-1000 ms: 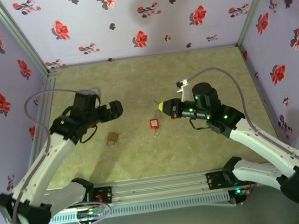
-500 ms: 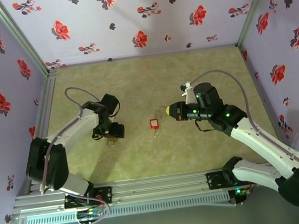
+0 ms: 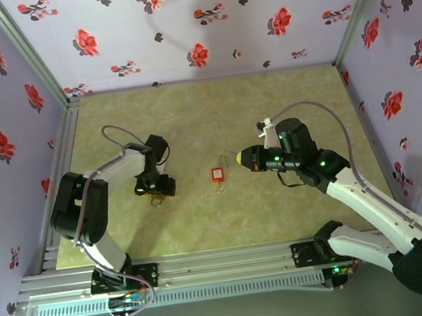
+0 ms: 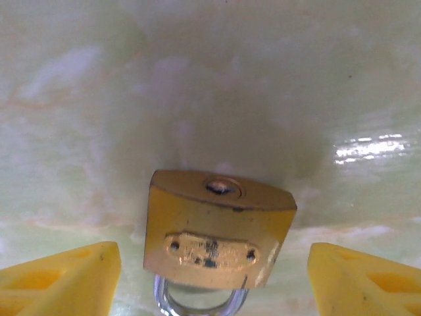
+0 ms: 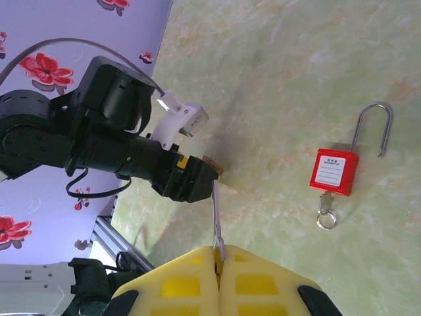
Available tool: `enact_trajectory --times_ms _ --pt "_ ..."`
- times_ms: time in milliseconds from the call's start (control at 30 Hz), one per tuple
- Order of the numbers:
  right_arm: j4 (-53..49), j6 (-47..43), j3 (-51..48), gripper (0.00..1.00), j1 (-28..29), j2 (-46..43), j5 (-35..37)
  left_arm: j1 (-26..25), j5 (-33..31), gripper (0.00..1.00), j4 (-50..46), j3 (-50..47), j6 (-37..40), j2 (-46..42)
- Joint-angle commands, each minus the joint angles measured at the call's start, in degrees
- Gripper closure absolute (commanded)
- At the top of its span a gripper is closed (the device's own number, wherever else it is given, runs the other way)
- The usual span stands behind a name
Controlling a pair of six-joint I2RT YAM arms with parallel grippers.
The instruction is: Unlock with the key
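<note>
I'm pinching the key (image 5: 215, 214) between the 2 yellow fingertips of my right gripper (image 5: 218, 251). The jaws are pressing together on it and its thin blade is sticking out past the tips. In the top view that gripper (image 3: 239, 157) is holding the key above the table (image 3: 213, 111), near the middle, just to the right of the red padlock (image 3: 217, 175) and not touching it. The red padlock (image 5: 334, 171) is lying flat with its label up. 1 leg of its shackle is standing free of the body, and a small ring (image 5: 324, 217) is hanging off its other end.

Further left, my left gripper (image 3: 156, 186) is sitting low over the brass padlock (image 4: 217, 230). Its 2 yellow fingers (image 4: 72, 273) are standing wide apart, 1 on each side of the lock body, with bare table showing in both gaps, so nothing is gripped there. The brass padlock is lying flat, keyhole end pointing toward the wrist camera and shackle away from it. The 2 padlocks are lying well apart.
</note>
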Motion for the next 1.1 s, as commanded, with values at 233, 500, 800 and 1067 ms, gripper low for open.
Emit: enact_trajectory --times_ms 233,500,800,1067 --pt "3.08 0.44 -0.80 1.00 -0.53 0.02 -1.11 1.60 2.11 0.33 1.63 -0.02 2.98 2.61" --pt "2.81 0.06 -0.47 1.00 -0.69 0.89 -1.31 1.52 6.65 0.50 4.65 -1.98 4.12 2.22" --pt "1.00 -0.76 -0.39 1.00 -2.50 1.91 -1.86 -1.05 9.51 0.62 9.61 -1.98 8.45 -4.95" --pt "-1.32 -3.60 0.44 1.00 -5.37 2.01 -7.40 -7.66 14.24 0.72 22.89 -4.36 26.58 -20.15"
